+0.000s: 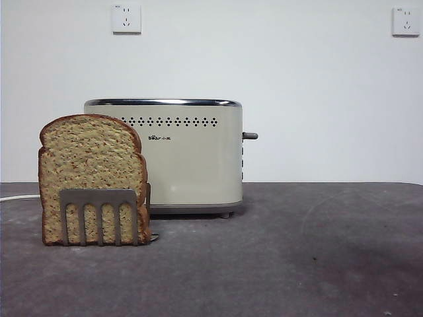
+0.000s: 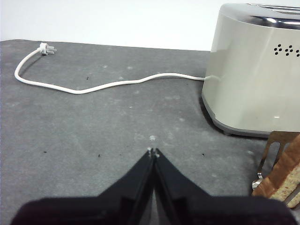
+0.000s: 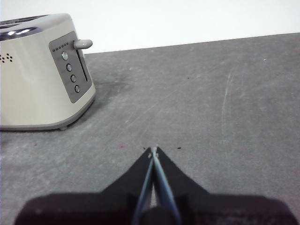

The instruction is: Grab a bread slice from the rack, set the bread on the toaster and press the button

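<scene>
Both my left claw and right claw are closed, empty; grabbing the bread may drag the rack.

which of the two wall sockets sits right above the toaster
The socket near the top left of the front view, directly over the toaster. The other socket is far off in the top right corner, above bare table.
</scene>
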Motion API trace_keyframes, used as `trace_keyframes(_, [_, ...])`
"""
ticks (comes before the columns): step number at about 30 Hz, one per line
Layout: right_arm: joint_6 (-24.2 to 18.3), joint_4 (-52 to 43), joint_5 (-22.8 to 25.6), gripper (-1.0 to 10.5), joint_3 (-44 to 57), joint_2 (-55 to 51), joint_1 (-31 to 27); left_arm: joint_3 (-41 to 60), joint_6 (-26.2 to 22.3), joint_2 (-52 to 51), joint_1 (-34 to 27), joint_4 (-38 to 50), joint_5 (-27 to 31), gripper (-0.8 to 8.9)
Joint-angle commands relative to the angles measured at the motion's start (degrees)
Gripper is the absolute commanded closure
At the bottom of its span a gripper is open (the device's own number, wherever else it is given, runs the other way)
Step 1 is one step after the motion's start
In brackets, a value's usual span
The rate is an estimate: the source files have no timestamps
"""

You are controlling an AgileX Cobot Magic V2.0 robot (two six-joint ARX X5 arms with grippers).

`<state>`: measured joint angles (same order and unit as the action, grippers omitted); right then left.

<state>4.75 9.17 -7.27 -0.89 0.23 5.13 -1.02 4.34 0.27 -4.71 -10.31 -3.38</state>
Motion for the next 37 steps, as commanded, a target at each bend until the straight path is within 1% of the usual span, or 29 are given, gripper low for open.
trace_keyframes(1, [0.87,0.55,0.09,9.5,0.57,-0.13,-0.13,0.85,2.47,-0.17,-0.13,0.22,-0.13,8.16])
trace_keyframes(3, [2.69,0.52,-0.13,9.5,0.57,-0.13,-0.13,0.85,4.81,-0.17,-0.13,0.24,-0.11,8.16])
trace_keyframes(5, [5.66,0.52,-0.11,9.5,0.57,-0.13,-0.13,0.85,6.29,-0.17,-0.13,0.39,-0.11,8.16])
trace_keyframes(7, [8.39,0.48,-0.11,9.5,0.57,-0.13,-0.13,0.85,6.95,-0.17,-0.13,0.37,-0.15,8.16])
trace_keyframes(9, [10.01,0.07,-0.11,9.5,0.55,-0.13,-0.13,0.85,7.56,-0.17,-0.13,0.35,-0.44,8.17])
trace_keyframes(12, [12.22,-0.13,-0.22,9.6,0.24,-0.13,-0.13,0.79,7.76,-0.17,-0.13,0.33,-2.25,8.19])
trace_keyframes(15, [15.28,-0.09,-0.28,9.6,-0.74,-0.04,-0.13,0.42,8.28,-0.17,-0.13,0.17,-5.09,8.22])
trace_keyframes(19, [18.75,-0.09,-0.33,9.6,-3.34,1.01,-0.13,-2.08,11.65,-0.17,-0.13,-2.69,-7.26,8.22])
trace_keyframes(23, [19.04,-0.09,-0.74,9.6,-7.1,3.34,-0.13,-6.45,12.17,-0.15,-0.13,-6.4,-9.29,8.22])
trace_keyframes(28, [18.45,0.13,-3.3,9.6,-12.96,8.48,-0.13,-12.57,12.44,-0.13,-0.13,-9.18,-10.56,8.21])
trace_keyframes(30, [17.4,0.35,-4.24,9.6,-15.76,11.08,-0.13,-15.28,12.59,0.15,-0.13,-10.84,-11.8,8.22])
trace_keyframes(34, [14.32,0.76,-6.67,9.6,-22.01,17.07,-0.11,-22.05,11.87,1.7,-0.13,-17.31,-13.99,8.22])
trace_keyframes(37, [12.33,3.17,-9.42,9.6,-27.02,21.77,-0.09,-27.08,9.75,3.87,-0.13,-20.83,-15.43,8.22])
